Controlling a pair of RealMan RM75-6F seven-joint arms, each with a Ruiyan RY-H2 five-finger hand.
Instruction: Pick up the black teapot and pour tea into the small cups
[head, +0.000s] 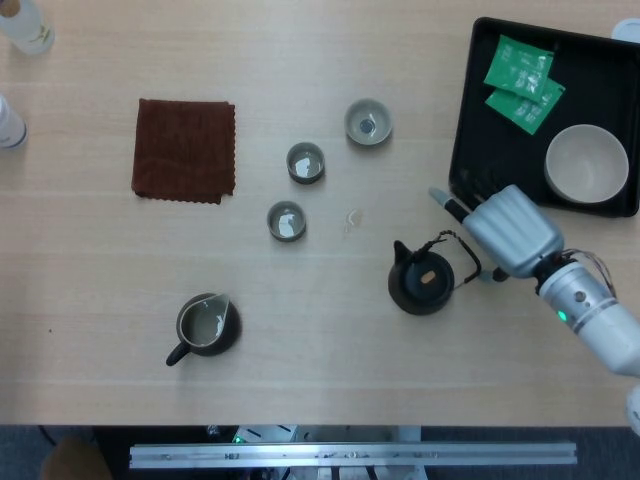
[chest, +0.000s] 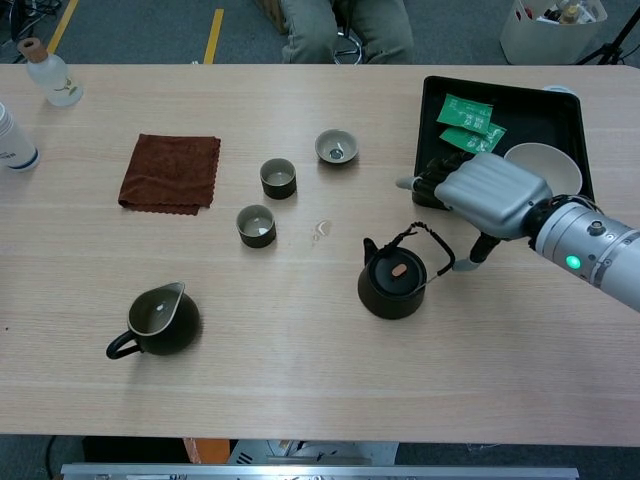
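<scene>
Nearest, the dark pitcher (chest: 155, 320) sits at the table's (head: 300, 350) front left; the black teapot (head: 421, 281) stands right of centre, short of the three small cups (head: 306, 163). The right hand (head: 503, 231) is beside its wire handle (chest: 432, 243), thumb against it, fingers open; they do not grip it. Only the chest view shows someone's legs (chest: 345, 28) beyond the far edge; no writing is legible.

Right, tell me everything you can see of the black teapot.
The black teapot is squat and round with a dark, matte body. Its flat lid carries a small reddish knob. A short spout points up-left toward the cups, and a thin wire bail handle arches over its right side. It stands upright on the wooden table, right of centre. The right hand is at the handle; its fingers do not grip the wire.
</scene>
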